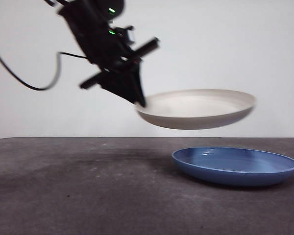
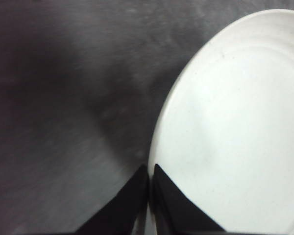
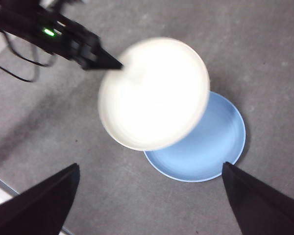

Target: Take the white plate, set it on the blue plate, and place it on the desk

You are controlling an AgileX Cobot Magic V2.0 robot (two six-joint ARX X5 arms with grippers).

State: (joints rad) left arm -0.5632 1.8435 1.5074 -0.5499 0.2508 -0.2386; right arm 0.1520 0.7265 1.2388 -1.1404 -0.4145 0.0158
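My left gripper is shut on the rim of the white plate and holds it in the air, a little tilted, above the blue plate. In the left wrist view the jaws pinch the white plate's edge. The blue plate lies flat on the desk at the right. From the right wrist view the white plate overlaps part of the blue plate, and the left gripper shows at its rim. My right gripper is open and high above both plates, holding nothing.
A black cable hangs from the left arm at the left. A pale edge of the desk shows in a corner of the right wrist view.
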